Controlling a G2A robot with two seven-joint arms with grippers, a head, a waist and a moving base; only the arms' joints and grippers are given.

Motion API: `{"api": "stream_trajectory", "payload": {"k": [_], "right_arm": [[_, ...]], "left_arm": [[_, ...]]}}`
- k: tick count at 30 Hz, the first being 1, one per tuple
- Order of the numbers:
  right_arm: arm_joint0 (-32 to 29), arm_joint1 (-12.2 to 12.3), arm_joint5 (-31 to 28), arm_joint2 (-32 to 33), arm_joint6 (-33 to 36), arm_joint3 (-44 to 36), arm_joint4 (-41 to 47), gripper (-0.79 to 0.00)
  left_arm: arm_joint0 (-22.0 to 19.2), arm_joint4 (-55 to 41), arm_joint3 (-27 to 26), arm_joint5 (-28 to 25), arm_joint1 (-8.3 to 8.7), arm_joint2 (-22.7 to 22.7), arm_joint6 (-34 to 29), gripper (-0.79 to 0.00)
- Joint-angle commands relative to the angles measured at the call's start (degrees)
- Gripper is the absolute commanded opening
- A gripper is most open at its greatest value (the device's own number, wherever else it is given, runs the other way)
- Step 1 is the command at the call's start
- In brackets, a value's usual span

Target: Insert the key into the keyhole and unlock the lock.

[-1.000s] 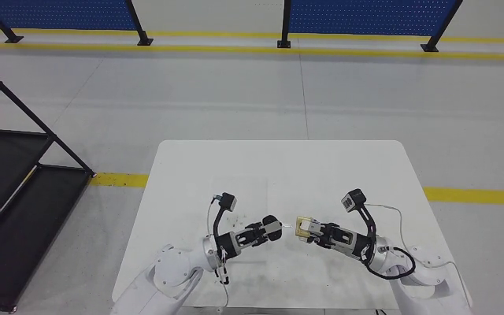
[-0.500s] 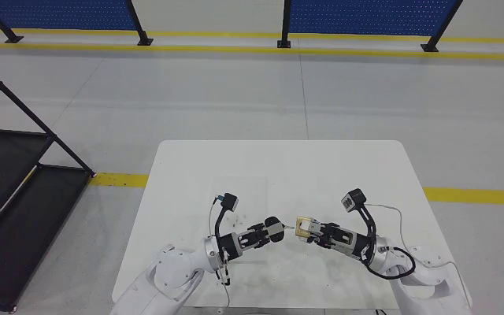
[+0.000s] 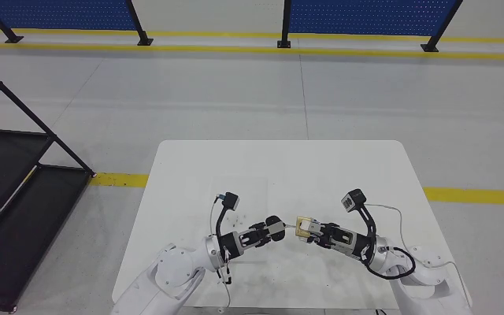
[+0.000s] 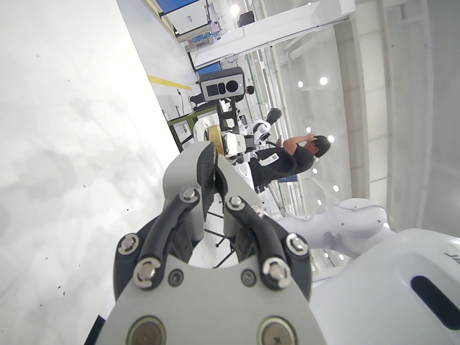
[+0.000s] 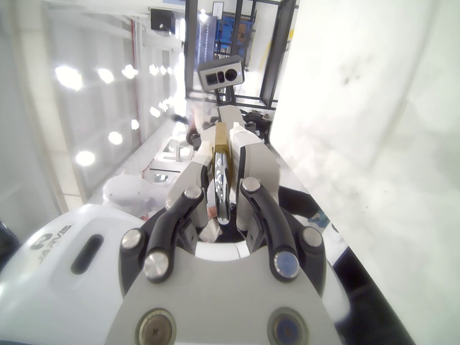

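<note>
White table (image 3: 236, 165), near edge: left gripper (image 3: 275, 227), pinching the key (image 3: 289, 229), has edged right, so the key tip now reaches the lock (image 3: 302, 225) clamped in the right gripper (image 3: 313, 229). Insertion probably beginning; depth unclear.

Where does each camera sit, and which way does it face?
Top view: overhead, looking down at the table; left hand and right hand show.
Left wrist view: on that wrist, facing past the left hand toward the lock.
Right wrist view: on that wrist, facing along the right hand gripping the lock.
Shared: all show the lock.
</note>
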Motion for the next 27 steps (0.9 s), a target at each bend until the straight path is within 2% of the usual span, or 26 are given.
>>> {"api": "stream_trajectory", "payload": {"k": [1,27], "right_arm": [[0.00,0.00,0.00,0.00,0.00,0.00,0.00,-0.785],[0.00,0.00,0.00,0.00,0.00,0.00,0.00,-0.785]], "left_arm": [[-0.12,0.15,0.08,0.11,0.01,0.11,0.10,-0.785],[-0.62,-0.75,0.22,-0.36,0.42,0.75,-1.05,-0.785]]}}
